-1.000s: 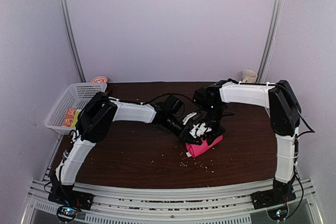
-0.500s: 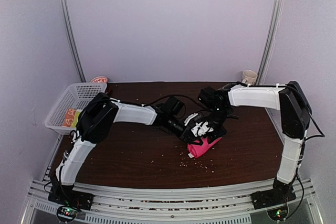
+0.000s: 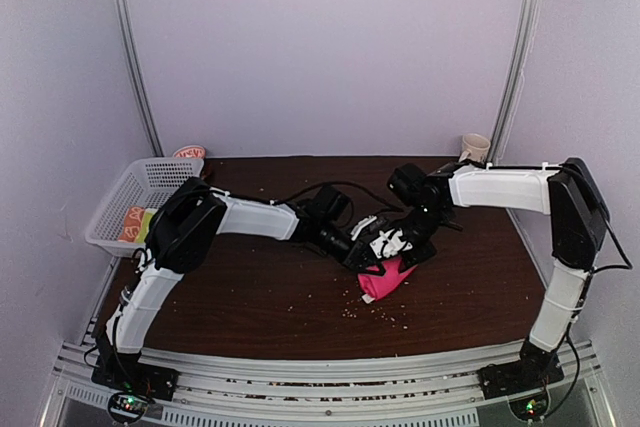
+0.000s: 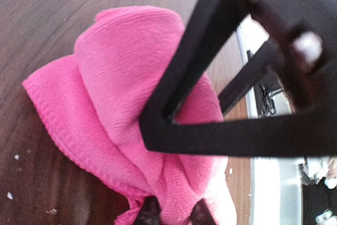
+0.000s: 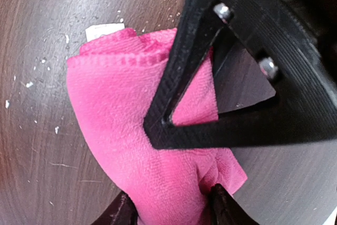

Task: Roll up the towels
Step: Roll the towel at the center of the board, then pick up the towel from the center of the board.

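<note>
My two arms meet over the pink towel [image 3: 388, 278], which lies on the dark wood table [image 3: 250, 297] at about 4 o'clock from its middle. In the top view my left arm [image 3: 250, 215] climbs from its base to a raised elbow, then stretches low across the table toward 3 o'clock. My right arm [image 3: 560, 277] stands nearly upright from its base, folds at the elbow, runs toward 9 o'clock and bends down at the wrist onto the cloth. The two wrists sit just beside each other above the towel.

My left gripper [image 4: 175, 215] is clenched on the pink towel: in the left wrist view my two dark fingertips [image 4: 150, 214] stand close together at 6 o'clock with a ridge of cloth squeezed between them. The rest of the towel humps up in thick folds toward 11 o'clock.

My right gripper [image 5: 174, 209] has its jaws partly apart, with one end of the same towel filling the gap and touching both fingers [image 5: 224, 208]. I cannot tell whether that is a real pinch or only contact. From there the cloth spreads toward 11 o'clock, where a small white label [image 5: 105, 29] shows at its hemmed edge. White specks [image 5: 31, 82] dot the wood around it.

The orange towel [image 3: 131, 223] lies in the white lattice basket [image 3: 150, 175] at the table's 9 o'clock edge, well apart from both grippers. A cream mug [image 3: 475, 146] stands at the far corner, at about 1 o'clock
</note>
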Robot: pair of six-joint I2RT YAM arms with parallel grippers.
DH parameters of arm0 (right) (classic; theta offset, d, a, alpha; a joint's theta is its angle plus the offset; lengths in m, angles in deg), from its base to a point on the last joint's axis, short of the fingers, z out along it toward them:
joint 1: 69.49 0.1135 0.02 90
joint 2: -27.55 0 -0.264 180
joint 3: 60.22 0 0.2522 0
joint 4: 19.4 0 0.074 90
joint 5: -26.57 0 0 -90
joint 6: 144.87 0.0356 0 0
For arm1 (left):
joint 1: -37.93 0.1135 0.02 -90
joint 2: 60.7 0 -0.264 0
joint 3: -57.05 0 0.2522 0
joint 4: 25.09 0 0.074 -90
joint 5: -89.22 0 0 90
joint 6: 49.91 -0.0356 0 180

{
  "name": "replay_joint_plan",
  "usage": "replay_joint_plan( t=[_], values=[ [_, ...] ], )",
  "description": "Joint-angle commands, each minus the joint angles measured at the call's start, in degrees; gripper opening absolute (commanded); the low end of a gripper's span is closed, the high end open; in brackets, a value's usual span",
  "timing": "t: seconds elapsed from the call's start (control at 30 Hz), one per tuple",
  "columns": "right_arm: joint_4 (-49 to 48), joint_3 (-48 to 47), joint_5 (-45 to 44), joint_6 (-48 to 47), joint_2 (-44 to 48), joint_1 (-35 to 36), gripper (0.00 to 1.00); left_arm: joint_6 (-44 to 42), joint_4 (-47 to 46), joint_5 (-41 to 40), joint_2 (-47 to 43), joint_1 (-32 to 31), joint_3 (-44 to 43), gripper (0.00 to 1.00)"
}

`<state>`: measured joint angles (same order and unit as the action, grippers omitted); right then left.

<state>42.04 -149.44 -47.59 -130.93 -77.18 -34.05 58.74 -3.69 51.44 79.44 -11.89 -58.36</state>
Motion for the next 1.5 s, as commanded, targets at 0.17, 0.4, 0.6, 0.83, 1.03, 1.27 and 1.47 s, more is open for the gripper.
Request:
replay_joint_plan(
  t=[0.17,0.4,0.6,0.83,1.03,1.27,1.47],
  values=[
    [-7.33,1.19,3.25,2.39,7.06,-1.73,0.64,1.29,-2.50,0.09,-0.90,-0.22,2.28,0.00],
    [-8.19,1.76,2.39,8.60,11.69,-2.90,0.69,1.87,-3.07,-8.02,-7.86,0.77,7.06,0.00],
    [-8.37,3.52,6.41,13.35,18.51,-5.43,0.71,-0.87,1.28,-20.80,-15.47,0.93,9.28,0.00],
    [-12.39,8.94,8.50,16.75,25.50,-6.95,0.73,-2.31,3.09,-30.03,-23.67,1.89,14.18,0.00],
    [-15.73,11.39,8.25,19.31,27.84,-7.82,0.73,-2.17,4.43,-35.54,-31.22,3.94,18.39,0.00],
    [-18.90,13.50,8.33,22.39,28.05,-7.97,0.73,-4.49,10.50,-42.25,-40.91,10.33,22.12,0.00],
    [-19.81,13.64,8.71,24.36,28.45,-8.02,0.72,-9.84,18.09,-49.51,-51.43,20.12,22.68,0.00]
  ],
)
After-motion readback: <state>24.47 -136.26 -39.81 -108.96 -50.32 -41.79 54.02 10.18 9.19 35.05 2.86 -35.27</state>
